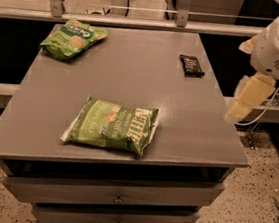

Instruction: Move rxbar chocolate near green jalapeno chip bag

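Claw (245,99) beyond counter (132,82) right edge, grip state cannot tell; rxbar chocolate (191,65) left and farther back, long axis front-to-back; green jalapeno chip bag (112,125) front-centre
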Controlling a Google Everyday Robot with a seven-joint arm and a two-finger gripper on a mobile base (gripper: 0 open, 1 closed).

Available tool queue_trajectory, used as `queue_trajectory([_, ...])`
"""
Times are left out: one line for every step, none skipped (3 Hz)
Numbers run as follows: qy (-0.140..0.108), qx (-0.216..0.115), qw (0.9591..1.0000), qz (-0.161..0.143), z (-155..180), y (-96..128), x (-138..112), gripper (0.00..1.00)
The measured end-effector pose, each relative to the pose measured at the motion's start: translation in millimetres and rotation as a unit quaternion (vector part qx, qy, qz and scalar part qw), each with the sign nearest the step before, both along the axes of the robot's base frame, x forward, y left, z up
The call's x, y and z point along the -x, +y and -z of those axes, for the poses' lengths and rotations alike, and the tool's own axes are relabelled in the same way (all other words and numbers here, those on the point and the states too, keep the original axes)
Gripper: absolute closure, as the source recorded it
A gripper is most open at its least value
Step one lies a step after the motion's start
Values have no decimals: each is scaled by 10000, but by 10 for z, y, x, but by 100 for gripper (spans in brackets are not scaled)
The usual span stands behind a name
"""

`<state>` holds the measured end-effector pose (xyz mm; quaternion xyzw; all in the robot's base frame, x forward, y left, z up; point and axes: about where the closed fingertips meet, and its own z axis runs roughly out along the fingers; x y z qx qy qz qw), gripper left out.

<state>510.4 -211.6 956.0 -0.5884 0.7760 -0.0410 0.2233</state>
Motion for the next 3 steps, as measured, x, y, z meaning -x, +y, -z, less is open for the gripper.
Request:
queue_trajectory([-237, -403, 9988, 123, 202, 71, -519, 0])
queue_trajectory([-338, -865, 9950, 366, 462, 118, -987, 0])
queue_trajectory([-345, -1484, 9859, 699, 663, 171, -1427, 0])
